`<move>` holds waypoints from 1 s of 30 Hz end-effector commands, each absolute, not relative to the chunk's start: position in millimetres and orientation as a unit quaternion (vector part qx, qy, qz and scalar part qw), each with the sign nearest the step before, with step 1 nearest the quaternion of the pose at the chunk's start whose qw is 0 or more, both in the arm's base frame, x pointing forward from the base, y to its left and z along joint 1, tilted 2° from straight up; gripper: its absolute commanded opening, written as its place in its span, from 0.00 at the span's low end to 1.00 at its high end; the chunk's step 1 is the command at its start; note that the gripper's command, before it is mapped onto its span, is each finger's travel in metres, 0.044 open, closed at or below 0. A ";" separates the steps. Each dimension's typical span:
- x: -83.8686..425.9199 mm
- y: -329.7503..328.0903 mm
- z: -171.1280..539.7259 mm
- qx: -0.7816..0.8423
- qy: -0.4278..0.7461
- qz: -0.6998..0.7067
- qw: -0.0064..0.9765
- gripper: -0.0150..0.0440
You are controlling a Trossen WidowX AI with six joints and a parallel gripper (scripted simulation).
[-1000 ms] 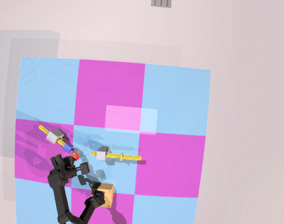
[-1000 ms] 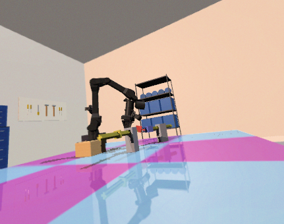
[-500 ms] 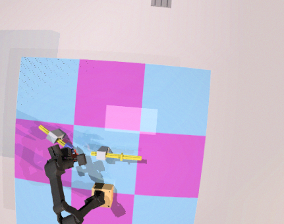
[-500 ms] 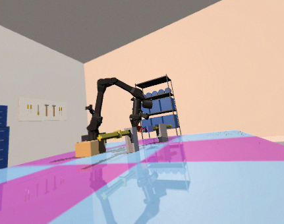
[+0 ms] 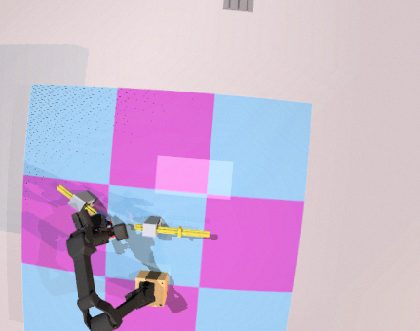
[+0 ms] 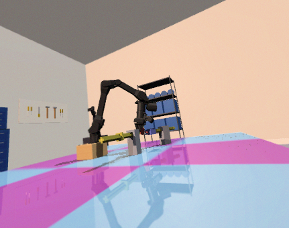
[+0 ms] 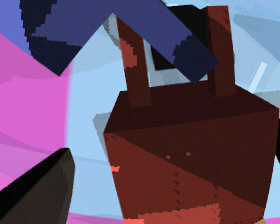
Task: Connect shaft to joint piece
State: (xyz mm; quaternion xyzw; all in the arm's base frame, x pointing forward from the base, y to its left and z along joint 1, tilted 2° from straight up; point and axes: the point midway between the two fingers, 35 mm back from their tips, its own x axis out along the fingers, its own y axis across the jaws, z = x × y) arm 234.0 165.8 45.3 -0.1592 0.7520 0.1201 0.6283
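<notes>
The red joint piece (image 7: 200, 160) (image 5: 111, 228) fills much of the wrist view, hinged to the blue fork (image 7: 120, 30) (image 6: 152, 131). Its opening cannot be made out. My gripper (image 7: 174, 143) (image 6: 141, 129) is open, close over the joint piece, with one finger on each side of it and nothing gripped. The fixed yellow shaft (image 5: 64, 192) (image 6: 172, 128) runs through its grey block (image 5: 82, 201) (image 6: 165, 135). The second yellow shaft (image 5: 198, 233) (image 6: 107, 139), with a collar, lies through the other grey block (image 5: 150, 227) (image 6: 134, 143); its inner end stands apart from the joint piece.
The arm's wooden base block (image 5: 159, 295) (image 6: 87, 151) stands near the second shaft's block. The arm (image 5: 83, 269) (image 6: 102, 108) arches from it over to the joint. A shelf rack (image 6: 156, 83) and a tool board (image 6: 42, 118) are in the background.
</notes>
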 end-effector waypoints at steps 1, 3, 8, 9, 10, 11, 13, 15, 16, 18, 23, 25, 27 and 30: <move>231.3 162.9 36.6 -0.163 0.754 0.118 0.625 1.00; 230.8 162.6 33.4 -0.163 0.754 0.118 0.625 1.00; 229.9 162.1 28.0 -0.163 0.754 0.118 0.625 1.00; 229.9 162.1 28.0 -0.163 0.754 0.118 0.625 0.96; 229.9 162.1 28.0 -0.163 0.754 0.118 0.625 0.91; 229.9 162.1 28.0 -0.163 0.754 0.118 0.625 0.87; 229.9 162.1 28.0 -0.163 0.754 0.118 0.625 0.78; 229.9 162.1 28.0 -0.163 0.754 0.118 0.625 0.69; 229.9 162.1 28.0 -0.163 0.754 0.118 0.625 0.64; 229.9 162.1 28.0 -0.163 0.754 0.118 0.625 0.56; 229.9 162.1 28.0 -0.163 0.754 0.118 0.625 0.56; 229.9 162.1 28.0 -0.163 0.754 0.118 0.625 0.56; 229.9 162.1 28.0 -0.163 0.754 0.118 0.625 0.56; 229.9 162.1 28.0 -0.163 0.754 0.118 0.625 0.56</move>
